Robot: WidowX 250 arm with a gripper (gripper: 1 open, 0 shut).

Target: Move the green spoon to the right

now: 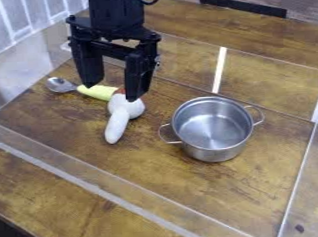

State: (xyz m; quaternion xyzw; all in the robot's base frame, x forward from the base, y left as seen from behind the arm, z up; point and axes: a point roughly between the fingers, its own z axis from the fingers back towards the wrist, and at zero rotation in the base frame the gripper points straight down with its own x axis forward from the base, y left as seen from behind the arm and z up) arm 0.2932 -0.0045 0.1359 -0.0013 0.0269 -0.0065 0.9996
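The green spoon [82, 90] lies on the wooden table at the left, its small silver bowl pointing left and its yellow-green handle running right under my gripper. My gripper [112, 81] hangs directly over the handle, its two black fingers spread wide apart and nothing held between them. The left finger [84, 67] comes down near the spoon's neck. Just past the handle's end stands the right finger [136, 80]. Part of the handle is hidden behind the fingers.
A white mushroom-shaped toy [119, 121] lies just right of the spoon's handle, close under the right finger. A steel pot [212, 127] stands to the right. Clear plastic walls [153, 206] edge the table at front, left and right.
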